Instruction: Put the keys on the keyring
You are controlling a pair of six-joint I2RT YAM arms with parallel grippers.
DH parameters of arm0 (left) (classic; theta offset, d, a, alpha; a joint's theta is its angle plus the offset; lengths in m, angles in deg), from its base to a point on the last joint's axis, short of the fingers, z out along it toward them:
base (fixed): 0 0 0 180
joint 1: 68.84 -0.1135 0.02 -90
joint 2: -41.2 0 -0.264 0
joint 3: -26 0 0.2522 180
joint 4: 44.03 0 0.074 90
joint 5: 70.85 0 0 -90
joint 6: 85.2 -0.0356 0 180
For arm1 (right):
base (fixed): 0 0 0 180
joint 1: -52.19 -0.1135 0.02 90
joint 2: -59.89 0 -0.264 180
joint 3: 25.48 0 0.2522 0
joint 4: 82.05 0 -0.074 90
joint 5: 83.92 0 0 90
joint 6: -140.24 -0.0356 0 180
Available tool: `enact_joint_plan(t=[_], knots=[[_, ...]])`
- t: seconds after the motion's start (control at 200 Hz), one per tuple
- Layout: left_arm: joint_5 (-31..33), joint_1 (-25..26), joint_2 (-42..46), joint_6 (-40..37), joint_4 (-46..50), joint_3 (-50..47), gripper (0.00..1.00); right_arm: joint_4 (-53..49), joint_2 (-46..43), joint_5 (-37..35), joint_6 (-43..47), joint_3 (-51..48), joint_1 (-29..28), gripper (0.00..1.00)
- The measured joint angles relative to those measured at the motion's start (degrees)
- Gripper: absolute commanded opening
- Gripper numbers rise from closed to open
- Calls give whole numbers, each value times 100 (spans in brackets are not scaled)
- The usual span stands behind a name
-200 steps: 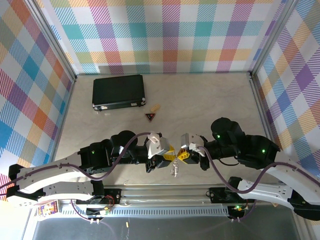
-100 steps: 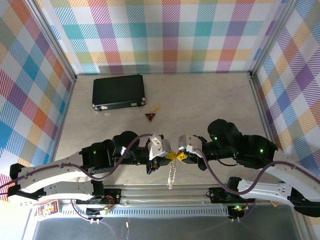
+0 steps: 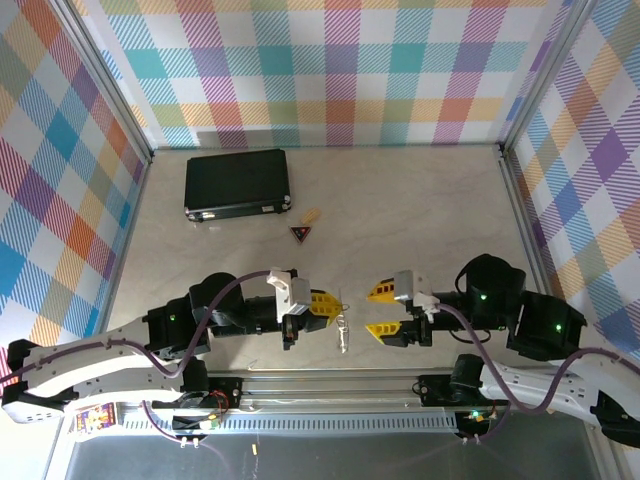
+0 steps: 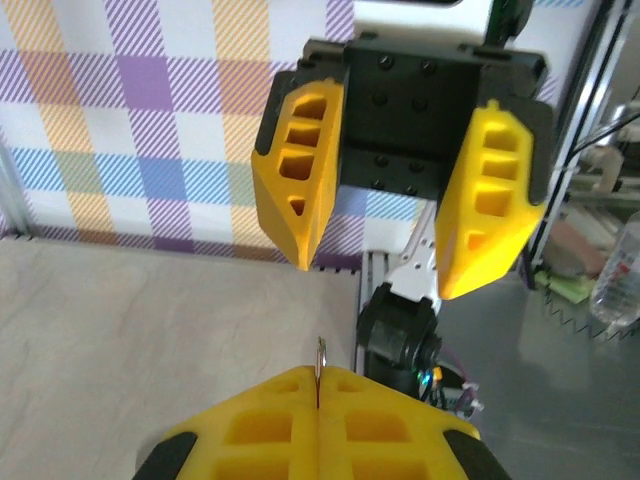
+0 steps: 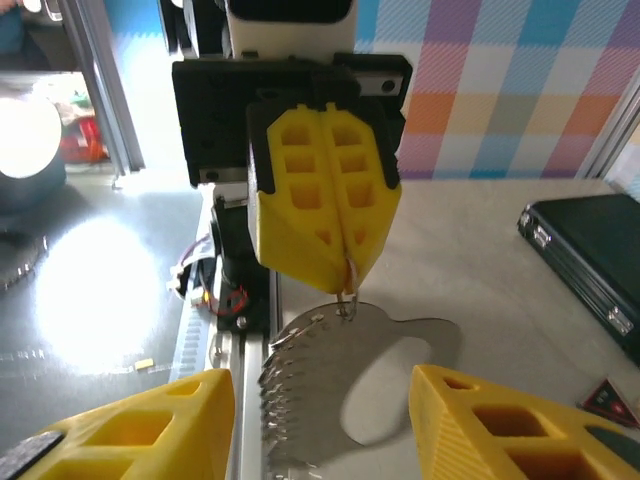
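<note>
The yellow fingers (image 5: 300, 210) of the left gripper (image 5: 343, 278) are clenched flat together, and their very tips pinch a tiny thin metal keyring (image 5: 346, 300). The keys (image 5: 315, 370), a pale silver-grey metal plate with a toothed edge and an oval opening, dangle freely from it in the air between the two arms, high over the near strip of the marbled beige tabletop (image 3: 430, 220). The right gripper (image 3: 371, 311) faces it with its fingers spread and nothing between them, one to each side of the hanging plate. Whether the keys are fully threaded on the ring or merely caught on it is too small to tell. The main risk is that hold: so little wire sits between the fingertips that a jolt or a sideways tug could slide it out. If the right fingers close on the plate off-centre or on its teeth, they would likely twist it and lever the ring loose. The plate can also swing, so a closing pinch may miss it. A drop here would probably land near the table's front edge, beside the metal rail (image 3: 330, 383), where a flat piece would be awkward to pick up.
</note>
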Motion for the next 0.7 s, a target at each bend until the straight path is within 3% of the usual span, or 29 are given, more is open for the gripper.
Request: enact_joint_plan(t=[0.32,0.49,0.695], knots=[[-420,0,-173,280,-1360,-389,0,977,-2,114,-629,-323,0,42],[-474,0,-278,339,-1578,-431,0,1167,39,229,-756,-326,0,35],[-474,0,-275,369,-1810,-433,0,1209,33,260,-772,-356,0,34]])
